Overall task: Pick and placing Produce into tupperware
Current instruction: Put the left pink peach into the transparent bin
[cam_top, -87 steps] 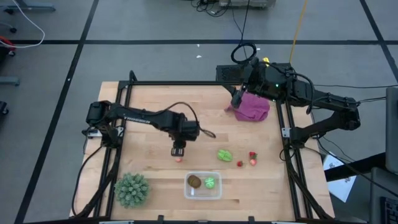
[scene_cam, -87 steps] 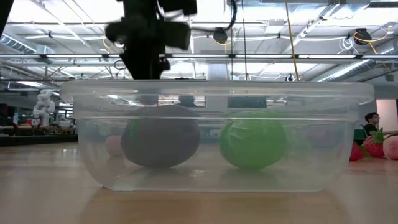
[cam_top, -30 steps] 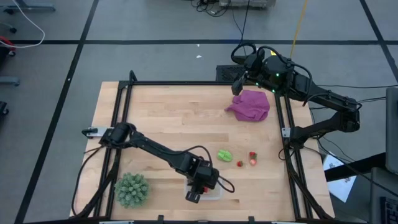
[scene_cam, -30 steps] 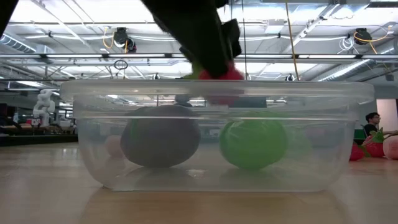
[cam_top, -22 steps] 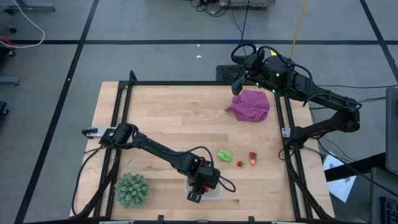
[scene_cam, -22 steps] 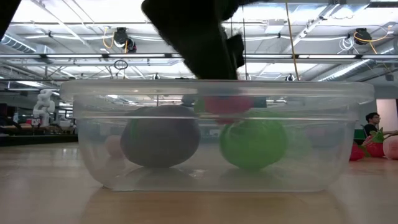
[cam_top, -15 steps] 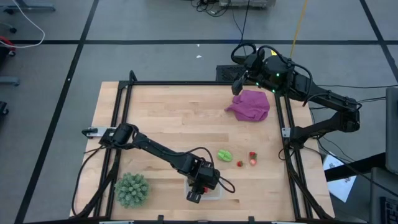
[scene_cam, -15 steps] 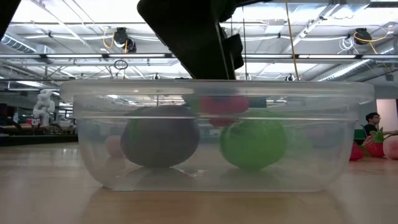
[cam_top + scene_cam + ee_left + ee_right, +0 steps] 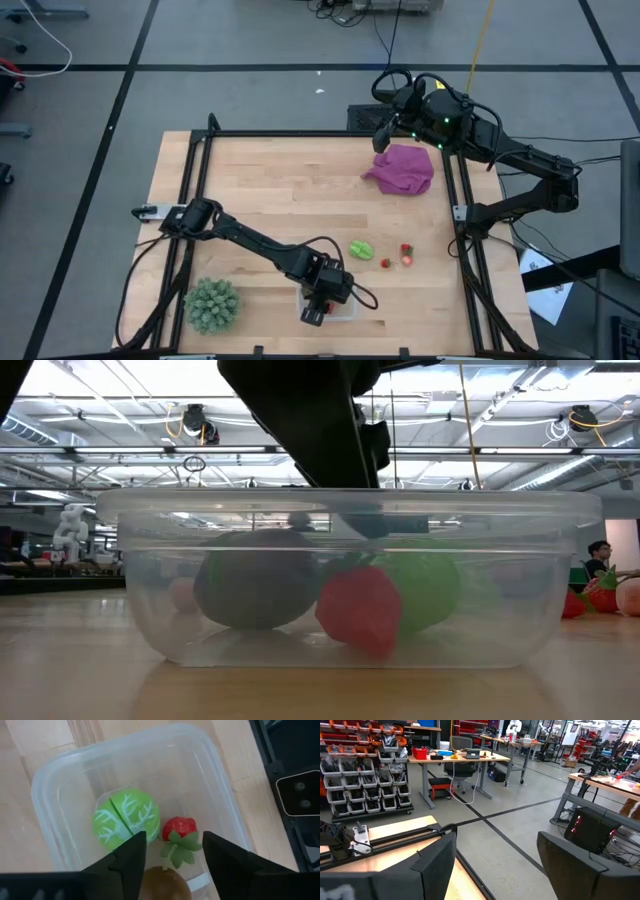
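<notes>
**Strawberry in the container**

The left gripper (image 9: 170, 851) hangs over the container (image 9: 55, 785), fingers spread and empty. Inside lie a strawberry (image 9: 179, 829), a green piece (image 9: 125, 820) touching it, and a kiwi (image 9: 165, 885). The right gripper (image 9: 382, 135) waits beyond the purple cloth (image 9: 405, 168), far from the container, fingers apart.

Even overhead light falls across the counter (image 9: 280, 200) with only soft shadows. At counter height, bright ceiling fixtures flare behind a dark, backlit arm, and the clear tupperware (image 9: 350, 575) hazes its contents. The left wrist's near fingers (image 9: 130, 862) are blurred.
</notes>
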### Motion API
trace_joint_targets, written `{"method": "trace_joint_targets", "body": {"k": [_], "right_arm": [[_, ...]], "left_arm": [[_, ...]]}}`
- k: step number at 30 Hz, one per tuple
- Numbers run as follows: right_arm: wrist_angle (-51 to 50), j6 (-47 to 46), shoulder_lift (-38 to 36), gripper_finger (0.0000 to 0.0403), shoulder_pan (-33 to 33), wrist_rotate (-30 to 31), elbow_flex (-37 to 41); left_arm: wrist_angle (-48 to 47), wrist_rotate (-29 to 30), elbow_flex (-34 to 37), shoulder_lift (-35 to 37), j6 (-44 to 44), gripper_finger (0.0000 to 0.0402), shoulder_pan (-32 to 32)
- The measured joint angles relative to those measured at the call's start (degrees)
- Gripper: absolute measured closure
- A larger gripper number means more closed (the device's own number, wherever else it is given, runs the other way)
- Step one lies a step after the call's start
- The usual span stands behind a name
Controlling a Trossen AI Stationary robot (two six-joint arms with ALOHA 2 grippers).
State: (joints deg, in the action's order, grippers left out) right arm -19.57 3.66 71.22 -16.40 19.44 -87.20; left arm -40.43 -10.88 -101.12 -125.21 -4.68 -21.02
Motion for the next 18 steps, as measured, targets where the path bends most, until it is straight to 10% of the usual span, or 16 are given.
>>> {"method": "trace_joint_targets", "body": {"k": [18], "right_arm": [[-0.35,-0.33,-1.75,0.0135,0.02,0.00,0.00]], "left_arm": [[-25.82,13.59,0.00,9.59,1.42,0.0204,3.15]]}}
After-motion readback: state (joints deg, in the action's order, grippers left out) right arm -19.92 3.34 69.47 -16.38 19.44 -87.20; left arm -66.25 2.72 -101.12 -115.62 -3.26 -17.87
